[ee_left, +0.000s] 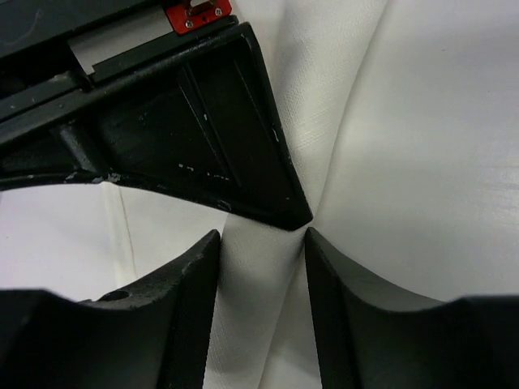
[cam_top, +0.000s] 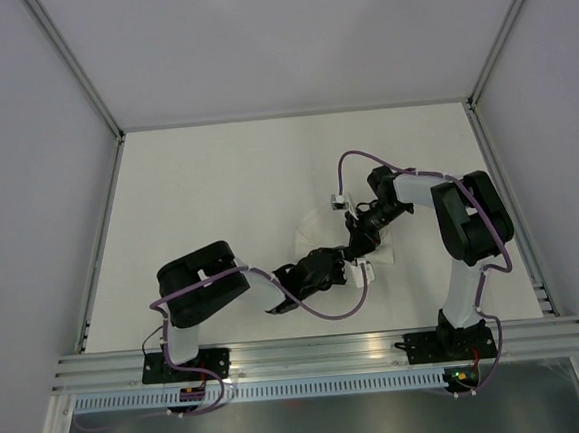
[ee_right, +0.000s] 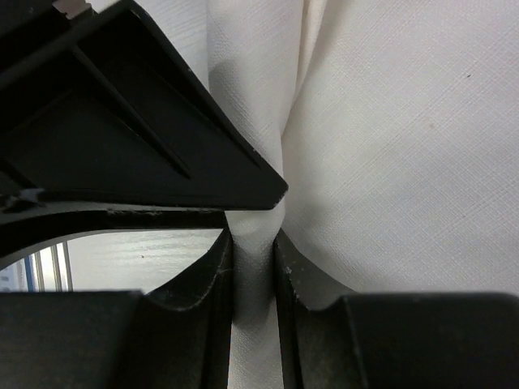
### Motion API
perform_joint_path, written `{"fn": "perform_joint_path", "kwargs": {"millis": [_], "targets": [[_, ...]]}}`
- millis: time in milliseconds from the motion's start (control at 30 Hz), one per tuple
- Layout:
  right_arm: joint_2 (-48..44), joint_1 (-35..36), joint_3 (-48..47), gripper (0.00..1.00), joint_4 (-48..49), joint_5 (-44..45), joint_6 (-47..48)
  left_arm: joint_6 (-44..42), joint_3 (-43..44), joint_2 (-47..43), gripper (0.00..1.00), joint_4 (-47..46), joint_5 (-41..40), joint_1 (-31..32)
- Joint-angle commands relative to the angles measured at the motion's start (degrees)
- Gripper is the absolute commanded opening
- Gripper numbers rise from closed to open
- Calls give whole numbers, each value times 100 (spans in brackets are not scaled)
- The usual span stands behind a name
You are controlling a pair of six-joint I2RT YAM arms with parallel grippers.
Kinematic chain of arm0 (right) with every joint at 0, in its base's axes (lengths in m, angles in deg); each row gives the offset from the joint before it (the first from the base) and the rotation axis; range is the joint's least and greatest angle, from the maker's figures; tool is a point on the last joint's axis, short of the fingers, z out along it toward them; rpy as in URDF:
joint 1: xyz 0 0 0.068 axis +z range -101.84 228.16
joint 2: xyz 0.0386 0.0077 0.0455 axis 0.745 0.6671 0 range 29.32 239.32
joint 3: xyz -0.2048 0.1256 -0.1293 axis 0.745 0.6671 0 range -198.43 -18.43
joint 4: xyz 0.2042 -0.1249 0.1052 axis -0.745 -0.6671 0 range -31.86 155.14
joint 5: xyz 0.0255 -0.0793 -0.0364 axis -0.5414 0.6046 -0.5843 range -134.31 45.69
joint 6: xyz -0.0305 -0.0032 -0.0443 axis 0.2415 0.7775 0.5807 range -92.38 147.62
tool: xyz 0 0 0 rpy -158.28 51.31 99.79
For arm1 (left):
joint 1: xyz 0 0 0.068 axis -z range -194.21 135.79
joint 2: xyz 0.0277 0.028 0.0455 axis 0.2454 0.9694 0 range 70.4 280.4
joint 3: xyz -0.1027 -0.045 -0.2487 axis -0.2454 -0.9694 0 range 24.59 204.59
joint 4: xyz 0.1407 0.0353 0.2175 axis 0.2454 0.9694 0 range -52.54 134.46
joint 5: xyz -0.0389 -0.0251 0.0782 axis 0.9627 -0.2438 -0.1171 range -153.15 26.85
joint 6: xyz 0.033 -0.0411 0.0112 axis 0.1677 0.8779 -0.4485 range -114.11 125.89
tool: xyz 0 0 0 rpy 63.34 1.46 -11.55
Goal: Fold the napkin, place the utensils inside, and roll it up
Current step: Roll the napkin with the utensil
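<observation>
The white napkin lies bunched at mid-table, hard to tell from the pale top. A raised fold of the napkin runs into my right gripper, which is shut on it and pinches it thin. My left gripper stands astride the same ridge of napkin, jaws apart and the cloth uncompressed between them. In the top view the left gripper and right gripper meet tip to tip. Each wrist view shows the other gripper's black finger at upper left. The utensils are hidden.
The pale table is boxed in by grey walls with metal edge strips on the left and right. An aluminium rail carries both arm bases at the near edge. Purple cables loop beside both arms.
</observation>
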Motion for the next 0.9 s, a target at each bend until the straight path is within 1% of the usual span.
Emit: {"fn": "perform_joint_path", "kwargs": {"millis": [0, 167, 200, 267, 300, 333, 400, 467, 500, 567, 600, 633, 667, 700, 833, 867], "targets": [[435, 29, 212, 11, -141, 835, 428, 132, 211, 195, 51, 1023, 459, -56], [488, 20, 159, 11, -212, 817, 472, 369, 229, 327, 40, 1147, 573, -135], [505, 20, 150, 11, -229, 809, 481, 405, 238, 345, 35, 1182, 574, -136], [506, 20, 141, 11, -238, 817, 481, 536, 273, 363, 31, 1366, 669, -144], [506, 20, 141, 11, -238, 809, 481, 581, 299, 380, 27, 1445, 696, -144], [480, 12, 150, 11, -238, 808, 481, 616, 413, 398, 24, 1777, 731, -144], [462, 20, 168, 11, -221, 808, 463, 774, 484, 389, 17, 2016, 933, -179], [409, 12, 185, 14, -194, 808, 437, 923, 493, 354, 12, 2140, 1187, -232], [392, 12, 194, 16, -194, 808, 393, 976, 510, 345, 7, 2210, 1267, -258], [286, 12, 220, 23, -168, 843, 340, 1151, 598, 345, 2, 2473, 1582, -346], [234, 3, 238, 27, -168, 844, 323, 1196, 625, 354, 2, 2535, 1689, -373], [111, 3, 247, 38, -150, 852, 262, 1240, 651, 363, 2, 2579, 1785, -382], [32, 3, 290, 43, -133, 861, 217, 1327, 677, 371, 2, 2676, 1969, -425], [-108, -14, 308, 50, -115, 861, 147, 1380, 738, 406, 2, 2737, 2041, -434], [-452, -94, 308, 59, -106, 852, -64, 1529, 818, 459, 2, 2914, 2418, -548], [-522, -137, 300, 59, -106, 852, -99, 1548, 844, 485, 2, 2957, 2480, -566]]}}
